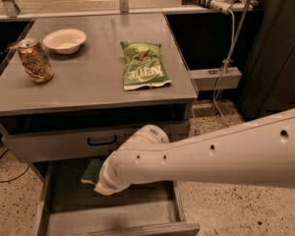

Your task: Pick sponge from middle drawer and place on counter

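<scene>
Camera view looks down on the gray cabinet, whose counter (88, 90) carries a tan drink can (35, 60) near the left edge, a white bowl (65, 40) just behind it, and a green chip bag (142, 65) lying flat toward the right side. Below the counter a closed drawer front (54, 144) shows a small black handle (102, 141). Under that, the middle drawer (142, 208) is pulled out, with its bare gray floor showing. The white arm (211, 154) comes in from the right and slants down into this drawer. The gripper (104, 186) sits at the arm's lower end, low over the drawer floor on the left half, and the wrist covers most of it (but the jaws are closed, gripping the sponge). The sponge (92, 171) is inside the middle drawer, right against the left side of the gripper. Its dark green face is up and a yellow edge shows beneath, and part of it is hidden behind the wrist. It is lifted off the floor.
</scene>
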`<state>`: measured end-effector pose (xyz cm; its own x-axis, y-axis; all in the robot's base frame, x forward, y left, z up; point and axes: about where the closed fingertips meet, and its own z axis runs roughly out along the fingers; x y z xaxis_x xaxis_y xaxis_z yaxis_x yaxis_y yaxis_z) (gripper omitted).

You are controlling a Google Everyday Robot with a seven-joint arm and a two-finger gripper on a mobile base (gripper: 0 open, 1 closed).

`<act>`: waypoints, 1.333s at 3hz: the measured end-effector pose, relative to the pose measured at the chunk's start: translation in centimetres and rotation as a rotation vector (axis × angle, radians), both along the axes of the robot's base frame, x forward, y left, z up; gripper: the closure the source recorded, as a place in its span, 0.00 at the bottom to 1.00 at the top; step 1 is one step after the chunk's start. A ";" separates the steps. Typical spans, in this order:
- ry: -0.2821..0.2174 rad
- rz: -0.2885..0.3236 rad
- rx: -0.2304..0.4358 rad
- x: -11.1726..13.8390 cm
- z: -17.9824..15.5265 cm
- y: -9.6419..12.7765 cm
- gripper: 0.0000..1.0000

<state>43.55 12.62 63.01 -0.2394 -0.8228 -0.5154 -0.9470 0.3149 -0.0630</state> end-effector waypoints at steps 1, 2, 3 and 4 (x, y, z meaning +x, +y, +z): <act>-0.060 0.022 -0.059 0.5 5.7 0.6 1.00; -0.143 0.035 -0.087 1.1 10.7 0.8 1.00; -0.145 0.035 -0.092 1.0 11.0 0.8 1.00; -0.177 0.018 -0.086 2.1 13.1 0.6 1.00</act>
